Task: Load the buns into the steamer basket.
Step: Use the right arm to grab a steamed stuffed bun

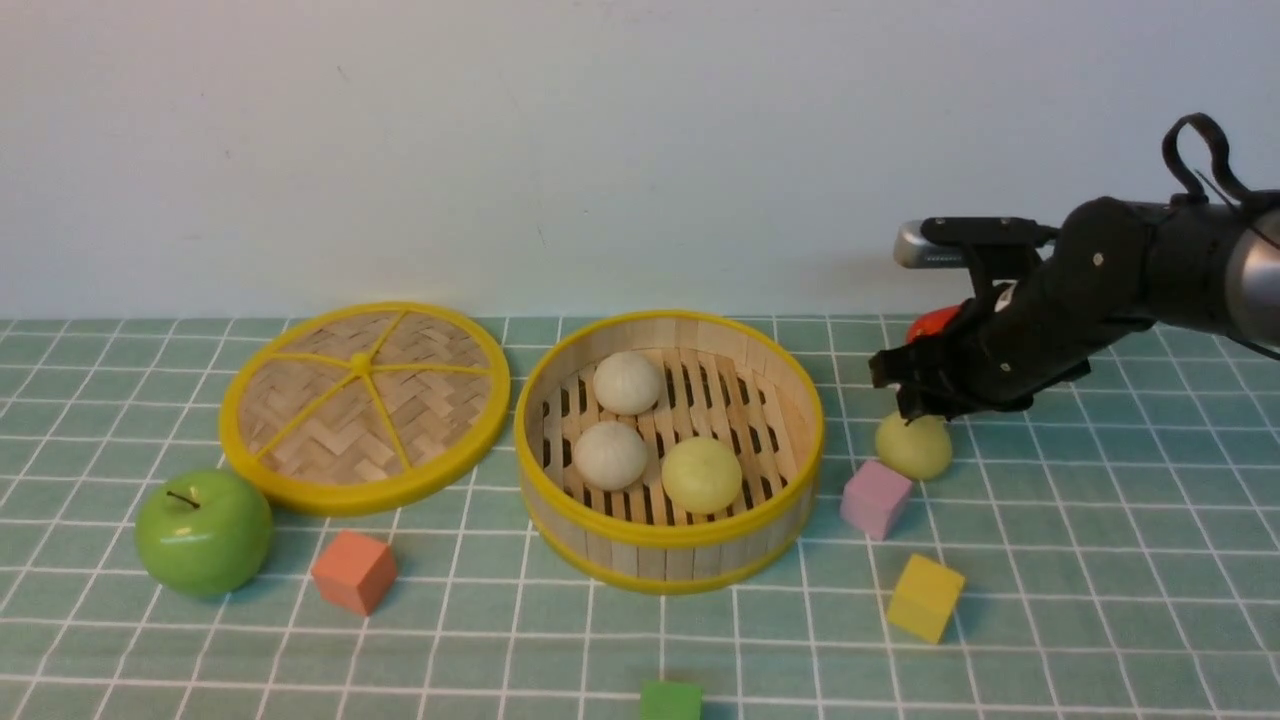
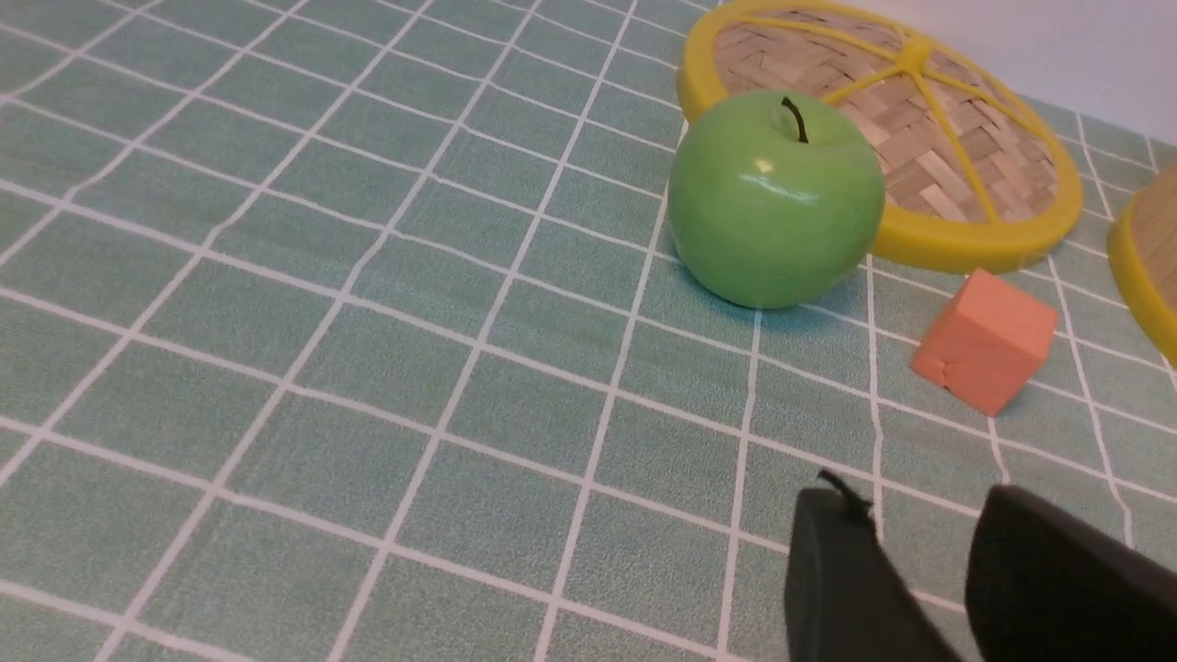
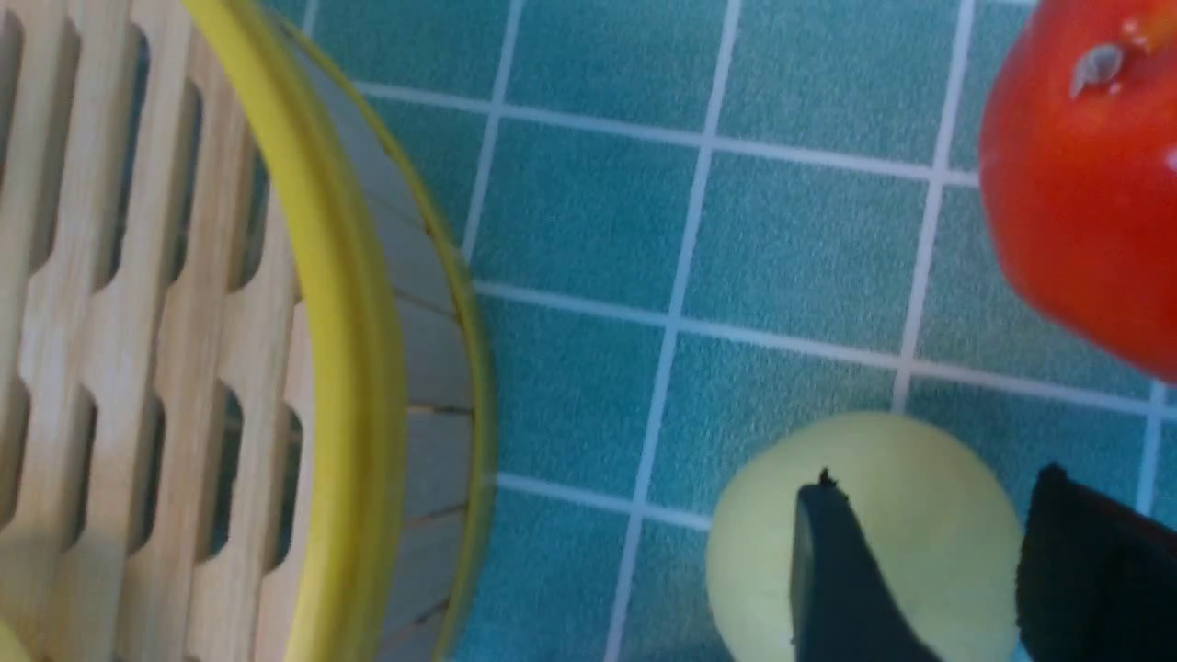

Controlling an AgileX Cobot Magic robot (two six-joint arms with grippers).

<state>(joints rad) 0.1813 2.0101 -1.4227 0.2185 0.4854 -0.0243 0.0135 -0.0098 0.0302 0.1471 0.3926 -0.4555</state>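
The right gripper [image 3: 956, 588] is seen over the fourth, yellow-green bun [image 3: 874, 524], fingers apart, grip unclear. The glossy tomato [image 3: 1085, 184] is clear only there. Three matte buns [image 1: 627, 383] lie in the slatted bamboo steamer basket [image 1: 668, 535]. The left gripper [image 2: 929, 579] is parted, empty.

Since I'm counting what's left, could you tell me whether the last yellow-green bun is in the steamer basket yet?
Out: the yellow-green bun sits on the cloth beside the steamer basket.

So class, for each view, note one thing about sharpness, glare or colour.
Front view: even, soft light, faint sheen on the green apple. Left wrist view: sharp, white glare streaks on the apple. Right wrist view: close and soft, cloth bluer, the yellow-green bun blurred, highlights on the tomato.
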